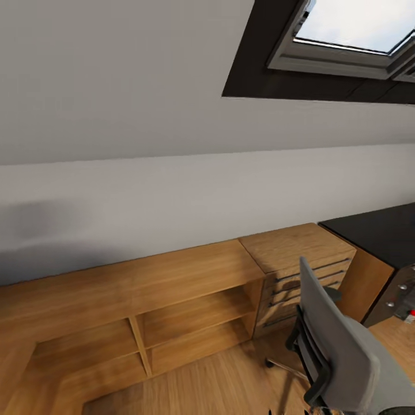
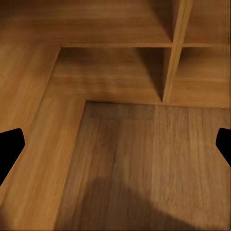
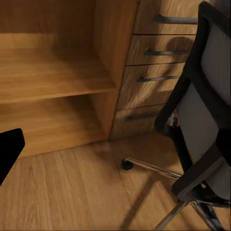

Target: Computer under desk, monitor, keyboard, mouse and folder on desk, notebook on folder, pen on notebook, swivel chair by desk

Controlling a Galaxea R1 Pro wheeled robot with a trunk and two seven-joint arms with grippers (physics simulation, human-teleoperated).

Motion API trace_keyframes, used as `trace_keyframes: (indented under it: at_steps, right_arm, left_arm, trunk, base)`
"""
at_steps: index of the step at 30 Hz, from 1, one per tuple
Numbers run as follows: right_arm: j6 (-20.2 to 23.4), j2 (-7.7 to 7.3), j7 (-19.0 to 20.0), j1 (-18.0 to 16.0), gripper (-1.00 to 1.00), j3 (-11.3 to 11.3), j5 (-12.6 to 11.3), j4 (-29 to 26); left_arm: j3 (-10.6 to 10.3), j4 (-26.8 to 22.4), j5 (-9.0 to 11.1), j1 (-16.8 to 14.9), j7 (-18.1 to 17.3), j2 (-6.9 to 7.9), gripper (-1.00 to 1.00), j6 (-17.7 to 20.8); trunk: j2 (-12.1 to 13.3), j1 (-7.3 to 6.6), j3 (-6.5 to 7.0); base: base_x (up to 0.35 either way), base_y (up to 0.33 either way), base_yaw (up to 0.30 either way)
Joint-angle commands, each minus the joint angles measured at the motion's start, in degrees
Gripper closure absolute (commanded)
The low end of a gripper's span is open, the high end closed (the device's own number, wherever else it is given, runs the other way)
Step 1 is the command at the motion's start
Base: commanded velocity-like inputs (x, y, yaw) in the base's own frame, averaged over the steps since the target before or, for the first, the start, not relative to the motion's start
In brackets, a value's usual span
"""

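The grey swivel chair (image 1: 340, 351) stands at the lower right with its backrest toward me, and the backrest hides part of the seat. Its chrome base and a caster show in the right wrist view, where the swivel chair (image 3: 207, 110) is close in front of my right gripper (image 3: 115, 149), which is open and empty. The glossy black desk (image 1: 380, 230) reaches in from the right edge, with silver drawer knobs (image 1: 397, 294) below its top. My left gripper (image 2: 115, 149) is open over the wooden floor. The monitor, keyboard, mouse, folder, notebook and pen are out of view.
A low wooden open shelf unit (image 1: 173, 311) runs along the wall. A light wooden dresser (image 1: 300, 259) with dark bar handles stands between it and the desk. A skylight (image 1: 346, 34) sits in the sloped ceiling. Wooden floor (image 1: 219, 380) lies in front of the shelves.
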Motion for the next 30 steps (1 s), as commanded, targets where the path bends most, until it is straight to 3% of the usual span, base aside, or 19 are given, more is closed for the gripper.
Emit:
trace_keyframes:
  at_steps: [1,24,30]
  right_arm:
    - [-0.1,0.02,-0.3,-0.1,-1.00,0.5,-0.3,0.0]
    - [-0.1,0.02,-0.3,-0.1,-1.00,0.5,-0.3,0.0]
    - [-0.1,0.02,-0.3,-0.1,-1.00,0.5,-0.3,0.1]
  left_arm:
    - [-0.5,0.0,0.2,0.0,0.3,-0.01,-1.00,-0.1]
    - [-0.5,0.0,0.2,0.0,0.5,-0.01,-1.00,-0.1]
    - [-0.5,0.0,0.2,0.0,0.5,-0.07,-1.00,-0.2]
  trunk:
    - [-0.1,0.04,-0.13]
    - [-0.1,0.04,-0.13]
    - [-0.1,0.04,-0.13]
  base:
    - [0.000,0.003,-0.264]
    - [0.001,0.000,-0.265]
    - [0.158,0.000,-0.266]
